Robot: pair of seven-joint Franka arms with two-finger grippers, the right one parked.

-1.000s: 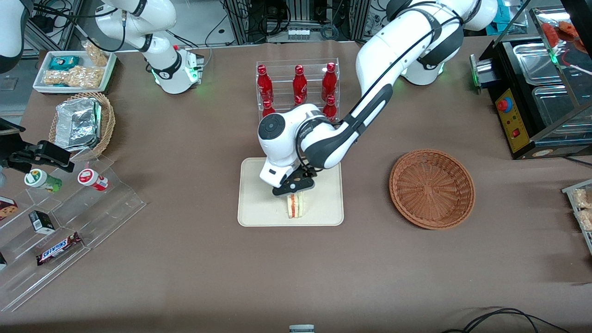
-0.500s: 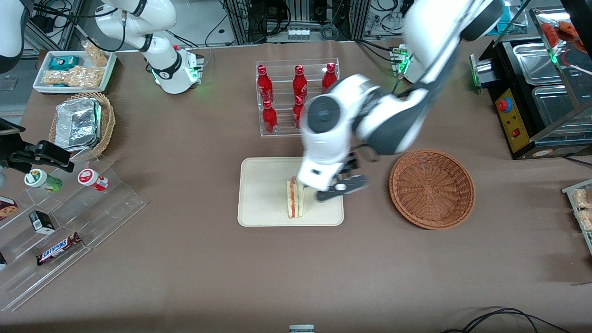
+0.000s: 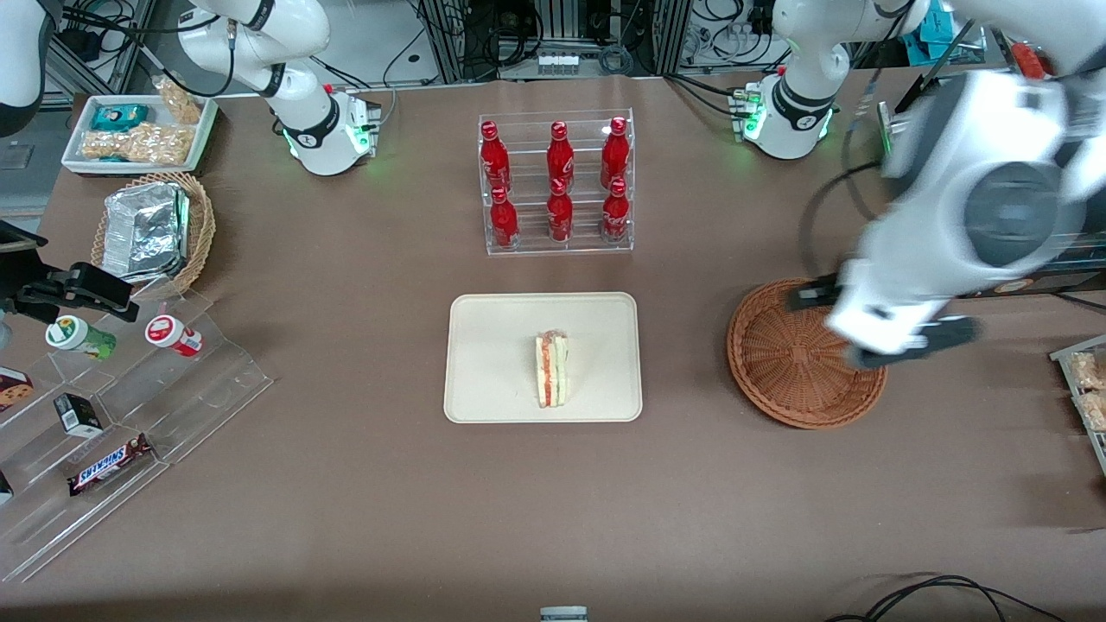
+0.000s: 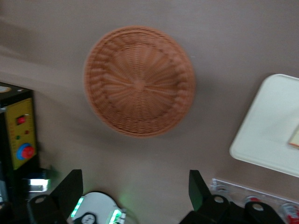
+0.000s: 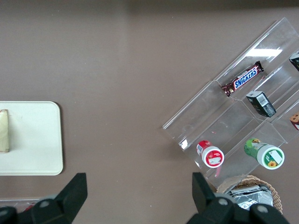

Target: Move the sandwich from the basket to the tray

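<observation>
The sandwich (image 3: 551,371) stands on its edge on the cream tray (image 3: 492,345), with its orange and green filling facing the front camera. The reddish-brown basket (image 3: 791,363) sits beside the tray toward the working arm's end of the table and holds nothing. My gripper (image 3: 877,321) hangs open and empty, high above the basket's rim on the side away from the tray. In the left wrist view the basket (image 4: 139,81), a corner of the tray (image 4: 268,126) and a sliver of the sandwich (image 4: 295,138) show below the spread fingers (image 4: 70,186).
A clear rack of red bottles (image 3: 557,181) stands farther from the front camera than the tray. A black appliance (image 3: 976,207) sits near the basket at the working arm's end. A tan basket with foil (image 3: 155,229) and a clear snack shelf (image 3: 121,389) lie toward the parked arm's end.
My gripper let go of the sandwich on the tray, then rose and swung away to above the basket's rim. The sandwich stays standing on the tray.
</observation>
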